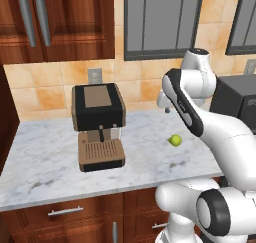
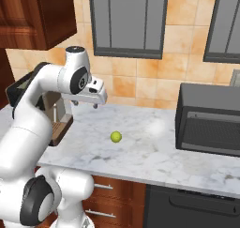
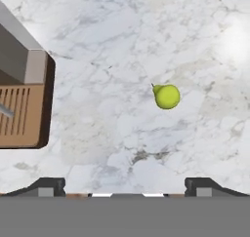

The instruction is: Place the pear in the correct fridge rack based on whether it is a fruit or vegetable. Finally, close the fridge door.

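Observation:
The pear (image 1: 175, 140) (image 2: 116, 137) is a small bright yellow-green fruit lying alone on the white marble counter (image 1: 45, 167), right of the coffee machine. My gripper (image 1: 166, 108) (image 2: 85, 104) hangs well above the counter, in front of and a little left of the pear, pointing down. In the hand view the pear (image 3: 167, 96) lies ahead and slightly right of centre, its stem toward the upper left. The gripper (image 3: 125, 187) is open, its tips wide apart with nothing between them. The fridge, its rack and its door are out of view.
A brown and black coffee machine (image 1: 98, 124) (image 3: 22, 109) stands on the counter to the left. A dark microwave (image 2: 208, 124) sits at the right. Wooden wall cabinets (image 1: 60, 22) and grey windows (image 2: 129, 20) hang above the tiled wall.

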Tool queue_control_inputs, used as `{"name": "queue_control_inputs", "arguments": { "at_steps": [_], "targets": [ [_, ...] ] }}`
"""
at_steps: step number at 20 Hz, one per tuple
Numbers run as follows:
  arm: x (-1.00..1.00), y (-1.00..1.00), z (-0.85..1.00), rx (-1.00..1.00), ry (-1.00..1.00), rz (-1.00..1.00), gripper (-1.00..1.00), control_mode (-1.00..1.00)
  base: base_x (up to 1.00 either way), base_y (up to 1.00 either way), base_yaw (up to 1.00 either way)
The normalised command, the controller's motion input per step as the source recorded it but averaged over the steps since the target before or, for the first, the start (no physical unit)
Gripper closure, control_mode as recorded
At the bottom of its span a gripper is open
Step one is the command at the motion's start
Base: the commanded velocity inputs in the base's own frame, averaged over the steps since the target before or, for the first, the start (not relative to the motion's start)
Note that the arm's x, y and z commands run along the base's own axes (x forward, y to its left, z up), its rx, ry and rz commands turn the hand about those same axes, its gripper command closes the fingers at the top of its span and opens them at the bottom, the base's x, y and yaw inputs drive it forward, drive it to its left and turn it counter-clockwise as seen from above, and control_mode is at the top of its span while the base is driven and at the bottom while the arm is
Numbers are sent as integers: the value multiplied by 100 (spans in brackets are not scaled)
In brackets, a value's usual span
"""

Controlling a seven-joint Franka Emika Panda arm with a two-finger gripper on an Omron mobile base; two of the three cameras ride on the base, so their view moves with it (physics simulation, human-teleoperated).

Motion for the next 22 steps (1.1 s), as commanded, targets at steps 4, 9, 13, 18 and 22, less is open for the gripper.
{"name": "queue_control_inputs", "arguments": {
  "at_steps": [4, 9, 13, 18, 22],
  "targets": [
    [17, -26, -54, 0, 0, 0, -100, -100, 0, 0, 0],
    [17, -31, -50, 0, 0, 0, -100, -100, 0, 0, 0],
    [0, -37, -76, 0, 0, 0, -100, -100, 0, 0, 0],
    [0, -9, -67, 0, 2, 0, -100, -100, 0, 0, 0],
    [0, -18, -66, 0, 0, 0, -100, -100, 0, 0, 0]
  ]
}}
